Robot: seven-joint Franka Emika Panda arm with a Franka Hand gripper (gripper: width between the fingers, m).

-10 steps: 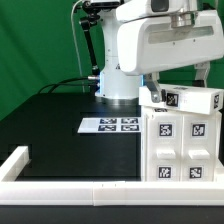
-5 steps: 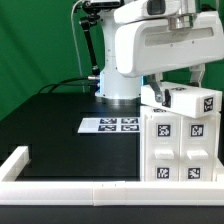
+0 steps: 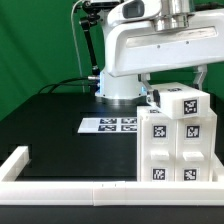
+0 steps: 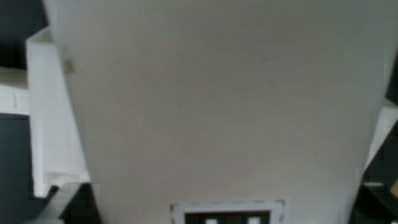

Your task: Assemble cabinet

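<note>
**Robot arm working over tagged cabinet at table's edge**

The white cabinet (image 3: 176, 145) is standing at the exterior view's right, near the front of the black table (image 3: 60, 125), its face showing rows of black-and-white square tags. A white block-shaped part (image 3: 182, 103) bearing a tag is sitting at the top of the cabinet, directly beneath the arm. The gripper (image 3: 178, 82) is hanging just above that part, one dark finger (image 3: 203, 76) showing beside it at the left; the fingertips themselves are hidden behind the arm's housing, so it cannot be told whether they are clamped on the part or standing free of it. In the wrist view, a broad white panel surface (image 4: 222, 100) is filling nearly the whole picture, with a tag (image 4: 228, 213) peeking in at one edge. The marker board (image 3: 109, 125) is lying flat on the table, to the exterior view's left of the cabinet and apart from it. A long white border rail (image 3: 70, 187) is running along the table's front edge, just before the cabinet's base. A green backdrop (image 3: 35, 45) is hanging behind the scene.
</note>
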